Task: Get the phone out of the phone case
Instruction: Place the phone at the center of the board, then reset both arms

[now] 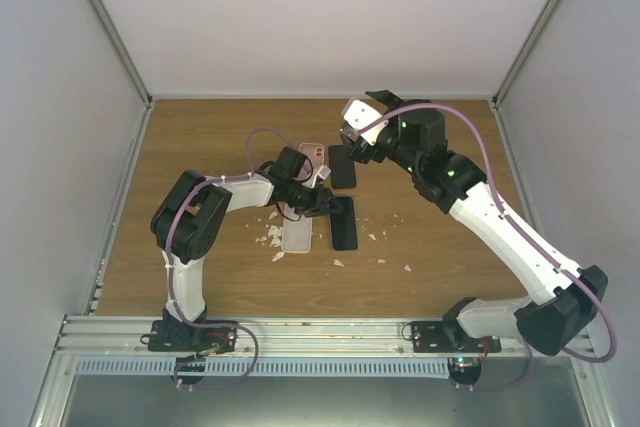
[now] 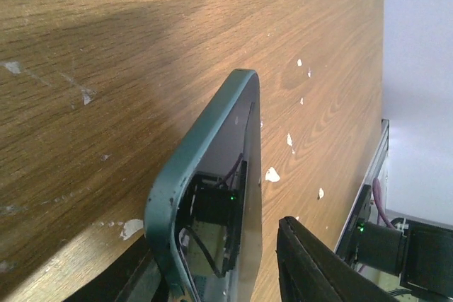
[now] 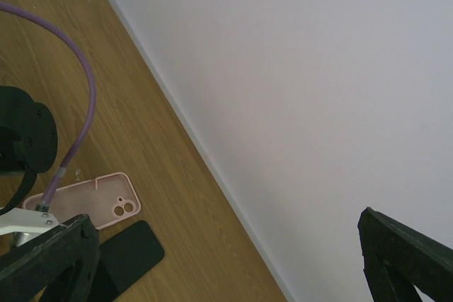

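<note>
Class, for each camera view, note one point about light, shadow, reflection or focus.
Top external: even light, only faint shadows on the table. Left wrist: a broad shadow crosses the wood; the phone screen shows reflections. Right wrist: the wall is evenly lit, the pink case sharp.

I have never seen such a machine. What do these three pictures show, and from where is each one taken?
These are two robot arms bolted to a wooden table. The wide picture looks down from above. The other two come from a small camera on each wrist.

On the table lie a pink phone case, a pale case, a dark phone and white crumbs.

The left gripper has a green phone case between its fingers, apparently with the phone inside. A slim gap shows beside one finger, so the case looks loose, not clamped. The right gripper is wide open and holds nothing.
</note>
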Robot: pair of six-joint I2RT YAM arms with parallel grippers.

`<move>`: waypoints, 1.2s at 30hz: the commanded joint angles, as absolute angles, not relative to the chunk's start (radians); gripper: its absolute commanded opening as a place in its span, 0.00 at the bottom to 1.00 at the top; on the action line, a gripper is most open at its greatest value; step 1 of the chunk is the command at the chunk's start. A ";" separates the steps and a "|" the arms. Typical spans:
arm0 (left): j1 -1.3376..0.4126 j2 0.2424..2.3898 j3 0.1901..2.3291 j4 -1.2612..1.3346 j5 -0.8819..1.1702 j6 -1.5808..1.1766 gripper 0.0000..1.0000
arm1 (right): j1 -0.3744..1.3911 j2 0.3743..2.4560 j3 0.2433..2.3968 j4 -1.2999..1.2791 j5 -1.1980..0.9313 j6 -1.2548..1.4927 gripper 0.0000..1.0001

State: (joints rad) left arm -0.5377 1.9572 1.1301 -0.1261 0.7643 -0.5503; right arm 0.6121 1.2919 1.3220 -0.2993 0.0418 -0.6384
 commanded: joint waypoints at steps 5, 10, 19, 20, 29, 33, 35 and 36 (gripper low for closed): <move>-0.546 1.923 1.137 -0.112 0.736 -0.548 0.44 | 0.604 1.311 1.351 -0.303 0.028 -0.630 1.00; -0.546 1.912 1.137 -0.123 0.709 -0.545 0.52 | 0.605 1.322 1.354 -0.298 0.037 -0.633 1.00; -0.547 1.895 1.134 -0.125 0.695 -0.544 0.61 | 0.604 1.330 1.350 -0.292 0.043 -0.635 1.00; -0.546 1.892 1.132 -0.126 0.694 -0.544 0.61 | 0.605 1.330 1.350 -0.291 0.044 -0.635 1.00; -0.546 1.831 1.118 -0.132 0.666 -0.529 0.62 | 0.604 1.334 1.347 -0.275 0.060 -0.623 1.00; -0.544 1.777 1.120 -0.146 0.638 -0.502 0.63 | 0.600 1.337 1.357 -0.268 0.062 -0.610 1.00; -0.540 1.746 1.121 -0.153 0.626 -0.486 0.64 | 0.598 1.343 1.370 -0.268 0.064 -0.603 0.99; -0.536 1.730 1.121 -0.155 0.623 -0.477 0.64 | 0.596 1.347 1.378 -0.271 0.066 -0.599 0.99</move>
State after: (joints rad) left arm -0.5381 1.8153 1.1271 -0.1589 0.6598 -0.5282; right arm 0.6102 1.3262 1.3277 -0.2913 0.0509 -0.6292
